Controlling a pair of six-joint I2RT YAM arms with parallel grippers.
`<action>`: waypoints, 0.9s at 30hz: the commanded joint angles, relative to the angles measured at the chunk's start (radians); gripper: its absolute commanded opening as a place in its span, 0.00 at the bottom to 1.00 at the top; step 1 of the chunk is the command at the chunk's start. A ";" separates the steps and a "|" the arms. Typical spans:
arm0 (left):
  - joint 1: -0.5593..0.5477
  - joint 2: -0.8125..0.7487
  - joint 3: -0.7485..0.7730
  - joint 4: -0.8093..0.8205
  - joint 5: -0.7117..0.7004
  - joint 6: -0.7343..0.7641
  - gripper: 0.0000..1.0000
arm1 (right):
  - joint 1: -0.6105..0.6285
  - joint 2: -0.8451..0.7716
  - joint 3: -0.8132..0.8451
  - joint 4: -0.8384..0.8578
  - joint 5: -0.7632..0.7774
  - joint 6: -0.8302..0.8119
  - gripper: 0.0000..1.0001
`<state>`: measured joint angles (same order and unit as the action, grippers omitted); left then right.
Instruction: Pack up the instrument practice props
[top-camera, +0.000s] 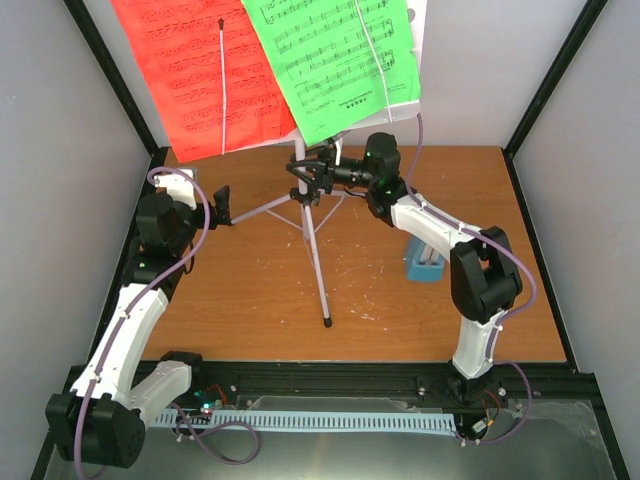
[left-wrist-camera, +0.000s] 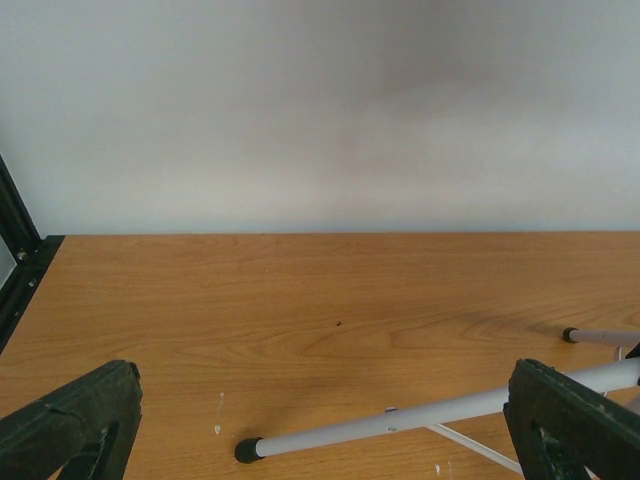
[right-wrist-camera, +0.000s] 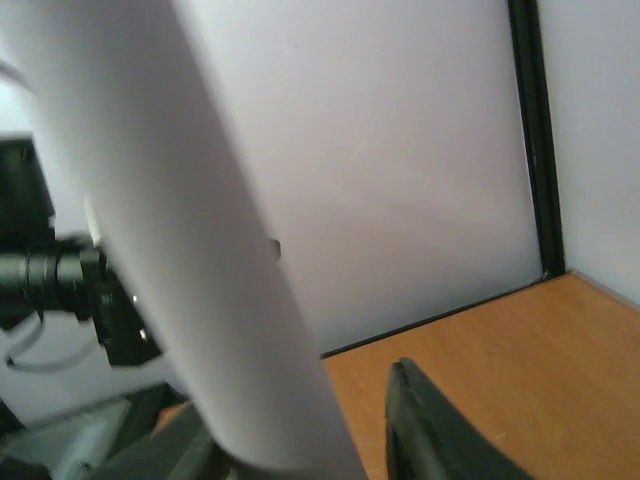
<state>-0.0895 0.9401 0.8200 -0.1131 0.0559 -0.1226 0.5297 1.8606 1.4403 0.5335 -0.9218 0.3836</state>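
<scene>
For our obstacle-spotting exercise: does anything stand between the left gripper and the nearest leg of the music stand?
Nothing visible does. In the left wrist view the open left gripper faces the stand's leg across the bare table, with no other thing in between.

A tall white music stand (top-camera: 313, 240) stands on silver tripod legs near the middle of the wooden counter (top-camera: 250, 300). Its top carries a red music sheet (top-camera: 190, 75) on the left and a green music sheet (top-camera: 335, 60) on the right, the green one overlapping the red. The right gripper (top-camera: 318, 172) reaches in from the right, its fingers at the pole just under the sheets; contact is unclear. The left gripper (top-camera: 222, 205) hovers empty near a leg's foot. A small blue metronome (top-camera: 424, 266) sits beside the right arm.
</scene>
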 joint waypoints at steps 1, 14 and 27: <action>0.005 0.005 0.008 0.013 -0.003 0.014 1.00 | -0.002 0.005 0.037 0.013 -0.010 -0.016 0.26; 0.005 -0.002 0.009 0.012 0.017 0.007 0.99 | -0.002 -0.312 -0.264 -0.097 0.566 -0.255 0.03; 0.005 -0.001 0.011 0.009 0.018 0.006 1.00 | 0.245 -0.320 -0.265 -0.158 1.195 -0.244 0.03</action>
<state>-0.0895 0.9432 0.8200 -0.1131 0.0723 -0.1226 0.6605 1.5085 1.1191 0.4053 -0.0109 0.0734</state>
